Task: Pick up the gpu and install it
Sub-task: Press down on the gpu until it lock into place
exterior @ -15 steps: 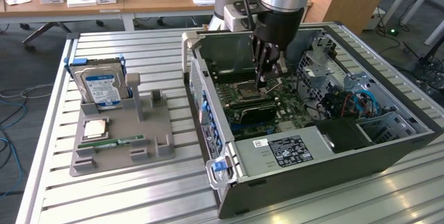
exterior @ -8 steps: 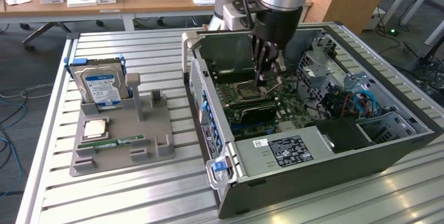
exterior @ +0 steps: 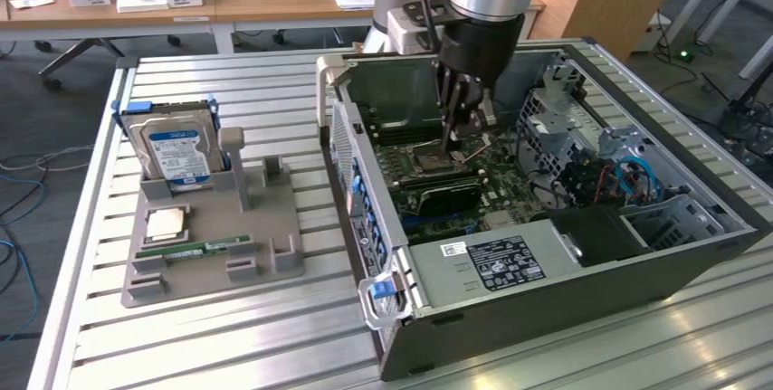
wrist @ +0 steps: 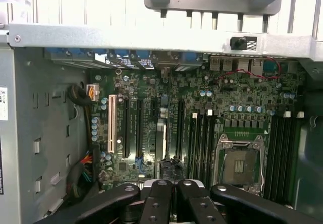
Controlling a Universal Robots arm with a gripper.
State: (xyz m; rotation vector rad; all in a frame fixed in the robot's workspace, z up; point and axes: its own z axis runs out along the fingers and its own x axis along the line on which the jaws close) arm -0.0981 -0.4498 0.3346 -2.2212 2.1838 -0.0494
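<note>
The hand [exterior: 465,141] is seen lowered into the open computer case [exterior: 544,309], which lies on its side on the slatted metal desk [exterior: 242,336]. In the wrist view the hand [wrist: 171,186] is closed, its black fingers [wrist: 159,193] pressed together with nothing gripped between them.

Inside the case, the motherboard [exterior: 495,186] is exposed, and the bare processor socket [exterior: 433,159] is found near its middle. The gpu [exterior: 441,194] is taken to be the dark card standing in a slot of the motherboard, just beside the socket on the side towards the case's power supply [exterior: 495,259]; this cannot be told with certainty, as the card is seen nearly edge-on. In the wrist view the gpu [wrist: 160,148] is shown as a thin upright strip between the long black slots, directly ahead of the closed fingertips and very near them. Whether it is touched cannot be told. The socket [wrist: 239,166] lies to one side of the hand.

Outside the case, to the exterior view's left of it, a grey holder [exterior: 260,227] is set on the desk. A silver hard drive [exterior: 176,150] is stood upright in it and a green memory stick [exterior: 194,250] is laid flat.
</note>
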